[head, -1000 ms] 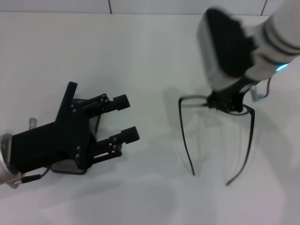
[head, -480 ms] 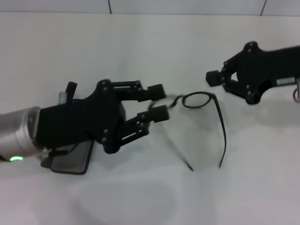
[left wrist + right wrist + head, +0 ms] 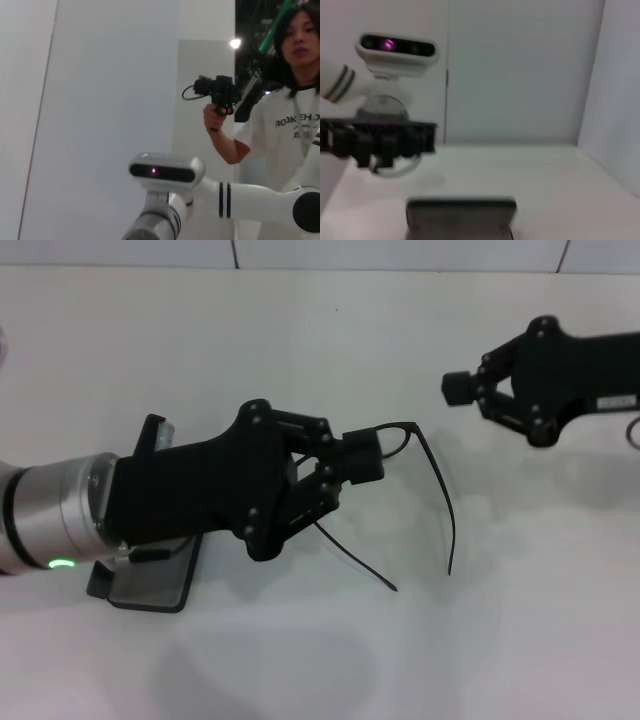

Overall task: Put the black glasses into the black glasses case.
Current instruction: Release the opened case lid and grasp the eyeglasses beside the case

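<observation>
My left gripper [image 3: 362,457] is shut on the front of the black glasses [image 3: 437,480]. It holds them well above the white table, and their two slim temple arms trail toward the near edge. The black glasses case [image 3: 152,585] lies open under my left forearm, grey lining up, mostly hidden by the arm. In the right wrist view the case [image 3: 460,216] shows in front of the left gripper [image 3: 380,142], with a lens rim [image 3: 395,171] below the fingers. My right gripper [image 3: 458,388] is shut and empty, hovering to the right of the glasses and farther back.
The white table [image 3: 330,660] runs to a tiled wall at the back. The left wrist view shows my right arm with its wrist camera [image 3: 166,171] and a person [image 3: 292,115] holding a camera beyond the table.
My left gripper has closed on the glasses' front and lifted them; the temple arms swung left. My right gripper drew slightly farther back.
</observation>
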Controlling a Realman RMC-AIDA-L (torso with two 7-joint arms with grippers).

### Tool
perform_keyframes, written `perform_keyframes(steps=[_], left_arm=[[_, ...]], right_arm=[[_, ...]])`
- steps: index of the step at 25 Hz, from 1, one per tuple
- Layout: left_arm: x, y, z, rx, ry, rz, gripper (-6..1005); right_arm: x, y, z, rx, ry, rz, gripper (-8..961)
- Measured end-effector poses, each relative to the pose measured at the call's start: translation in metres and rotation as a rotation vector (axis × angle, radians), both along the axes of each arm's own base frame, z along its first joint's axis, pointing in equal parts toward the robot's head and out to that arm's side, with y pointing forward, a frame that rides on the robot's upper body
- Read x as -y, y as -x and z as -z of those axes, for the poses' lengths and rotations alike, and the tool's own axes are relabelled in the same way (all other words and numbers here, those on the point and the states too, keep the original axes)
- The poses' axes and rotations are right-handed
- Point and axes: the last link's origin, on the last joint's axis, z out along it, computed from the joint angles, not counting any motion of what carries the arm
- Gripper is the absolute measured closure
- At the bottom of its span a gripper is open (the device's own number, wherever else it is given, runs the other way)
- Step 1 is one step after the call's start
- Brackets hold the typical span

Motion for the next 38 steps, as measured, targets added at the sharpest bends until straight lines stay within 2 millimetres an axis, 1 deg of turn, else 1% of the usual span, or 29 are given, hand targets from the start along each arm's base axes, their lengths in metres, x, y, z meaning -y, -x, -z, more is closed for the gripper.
perform_keyframes(steps=[3,6,9,11,13,14,15,16,19,24,25,29,34,38], left_arm=[[0.002,0.004,0.003,0.006,-0.008,-0.017,904],[0.006,0.01,0.003,0.005,-0.018,-0.033,903],[0.01,0.017,0.001,0.007,-0.026,-0.062,903],[0.012,0.023,-0.002,0.006,-0.035,-0.082,873],[0.014,0.026,-0.003,0.002,-0.038,-0.09,842],[0.016,0.03,-0.006,-0.003,-0.041,-0.101,827],[0.021,0.04,-0.013,-0.016,-0.034,-0.131,779],[0.023,0.045,-0.015,-0.019,-0.031,-0.147,731],[0.03,0.057,-0.024,-0.014,-0.043,-0.202,588],[0.042,0.072,-0.03,0.004,-0.098,-0.273,503],[0.044,0.074,-0.03,0.005,-0.107,-0.28,486],[0.05,0.075,-0.024,0.01,-0.136,-0.284,488],[0.055,0.074,-0.017,0.017,-0.144,-0.288,490],[0.056,0.074,-0.015,0.018,-0.149,-0.291,492]], right_arm=[[-0.011,0.01,-0.005,0.125,-0.003,0.03,886],[-0.027,0.03,0.003,0.305,0.037,0.039,865],[-0.043,0.059,0.019,0.457,0.11,-0.003,844],[-0.051,0.077,0.028,0.555,0.137,-0.038,831],[-0.057,0.094,0.035,0.64,0.122,-0.073,817],[-0.059,0.1,0.041,0.686,0.115,-0.091,792],[-0.061,0.106,0.046,0.722,0.108,-0.113,768],[-0.062,0.112,0.054,0.763,0.106,-0.142,743],[-0.065,0.116,0.069,0.825,0.082,-0.22,669],[-0.065,0.109,0.09,0.924,0.063,-0.366,546],[-0.066,0.108,0.093,0.943,0.062,-0.387,499],[-0.067,0.103,0.104,0.979,0.054,-0.454,309],[-0.063,0.105,0.112,0.972,0.063,-0.511,227],[-0.06,0.11,0.121,0.956,0.061,-0.557,240]])
